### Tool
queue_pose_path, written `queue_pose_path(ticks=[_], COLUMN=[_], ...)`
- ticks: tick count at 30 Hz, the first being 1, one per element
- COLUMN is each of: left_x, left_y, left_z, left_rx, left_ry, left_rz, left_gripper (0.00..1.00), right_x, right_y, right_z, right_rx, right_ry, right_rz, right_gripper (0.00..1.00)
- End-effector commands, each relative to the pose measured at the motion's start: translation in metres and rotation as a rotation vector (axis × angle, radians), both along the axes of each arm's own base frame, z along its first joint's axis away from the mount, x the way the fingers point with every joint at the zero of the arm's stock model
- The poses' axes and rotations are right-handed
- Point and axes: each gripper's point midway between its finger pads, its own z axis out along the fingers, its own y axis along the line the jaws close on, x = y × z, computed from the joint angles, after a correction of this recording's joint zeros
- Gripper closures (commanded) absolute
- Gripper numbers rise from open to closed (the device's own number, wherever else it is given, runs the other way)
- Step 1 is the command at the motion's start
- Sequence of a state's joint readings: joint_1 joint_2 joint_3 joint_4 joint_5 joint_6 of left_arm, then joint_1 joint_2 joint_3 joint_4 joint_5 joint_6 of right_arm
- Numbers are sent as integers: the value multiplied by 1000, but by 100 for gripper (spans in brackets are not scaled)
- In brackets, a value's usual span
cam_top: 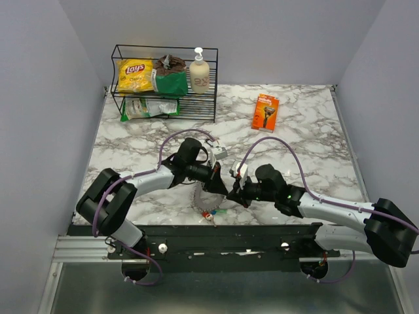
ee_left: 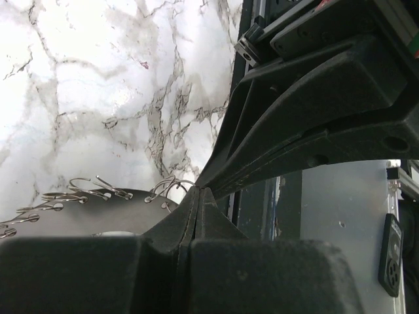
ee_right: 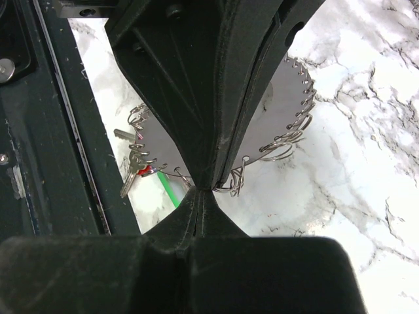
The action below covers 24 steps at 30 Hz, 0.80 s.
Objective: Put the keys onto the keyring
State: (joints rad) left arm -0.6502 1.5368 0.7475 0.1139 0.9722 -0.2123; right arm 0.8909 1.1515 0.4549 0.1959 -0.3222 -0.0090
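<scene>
**Rack far left, grippers meeting near centre**

A rack [cam_top: 163, 98] stands at the table's [cam_top: 314, 150] far left, with a box [cam_top: 265, 112] to its right. Near centre, the left gripper [cam_top: 222, 191] and right gripper [cam_top: 234, 191] meet tip to tip at the keyring [cam_top: 201, 199]. The keys [cam_top: 211, 216] hang just nearer.

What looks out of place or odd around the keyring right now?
The keyring lies at the table's very near edge, its keys bunched beside the black rail, where they could slip off. Its wire loops splay unevenly. The left gripper and right gripper, both shut, meet tip to tip at its rim.
</scene>
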Motion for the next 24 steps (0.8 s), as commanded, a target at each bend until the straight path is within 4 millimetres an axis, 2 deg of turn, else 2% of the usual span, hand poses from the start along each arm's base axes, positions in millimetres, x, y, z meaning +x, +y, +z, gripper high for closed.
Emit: queue_pose_path(ticks=[1, 9, 23, 24], left_x=[11, 14, 7, 7], left_y=[-10, -18, -23, -24], left_z=[16, 28, 44, 50], left_rx=[-74, -173, -308, -336], left_ry=[-57, -38, 51, 35], left_rz=[60, 82, 77, 71], left_gripper=[100, 100, 100, 100], right_x=[-2, -4, -5, -4], right_y=[5, 6, 7, 7], right_z=[11, 9, 5, 6], right_rx=[41, 38, 32, 34], right_ry=[-18, -15, -12, -12], right_rz=[17, 25, 25, 25], right_gripper=[99, 99, 99, 99])
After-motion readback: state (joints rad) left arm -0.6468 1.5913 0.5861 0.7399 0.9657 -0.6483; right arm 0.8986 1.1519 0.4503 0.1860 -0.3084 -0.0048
